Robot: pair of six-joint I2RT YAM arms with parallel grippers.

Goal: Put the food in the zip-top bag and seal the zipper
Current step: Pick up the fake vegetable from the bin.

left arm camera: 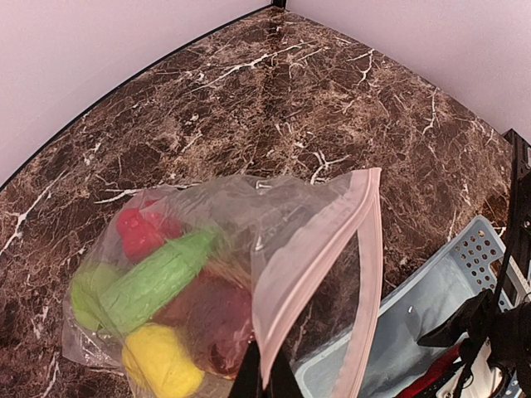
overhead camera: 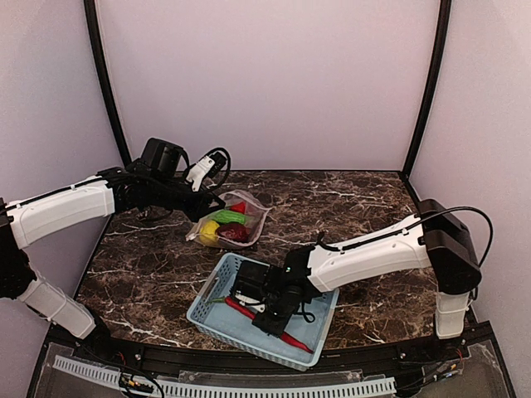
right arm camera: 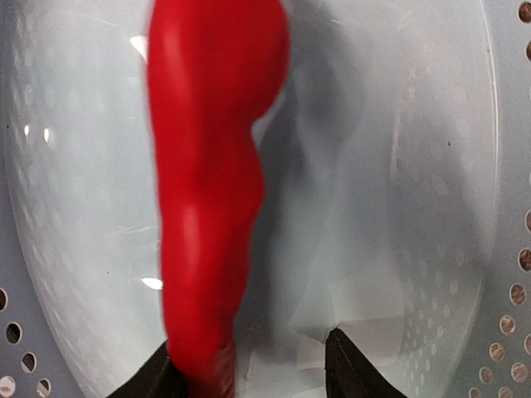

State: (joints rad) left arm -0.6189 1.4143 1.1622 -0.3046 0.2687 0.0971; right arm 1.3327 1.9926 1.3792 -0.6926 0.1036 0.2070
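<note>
Lying between right gripper's (right arm camera: 253,375) fingers (right arm camera: 353,369): chilli (right arm camera: 211,191)

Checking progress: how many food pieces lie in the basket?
1: the red chilli, lying in the blue basket between the fingers of the right claw. More may be hidden under that arm.

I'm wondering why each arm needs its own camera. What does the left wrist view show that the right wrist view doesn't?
Only the left wrist view: the zip-top bag, pinched at its edge by the left fingers, holding a green cucumber, a yellow pepper and red pieces, its pink zipper unsealed, on the marble table.
Only the right wrist view: the right fingers standing apart around the red chilli.
Both: the light blue basket; the left view catches only a sliver of red in it, likely that chilli.
</note>
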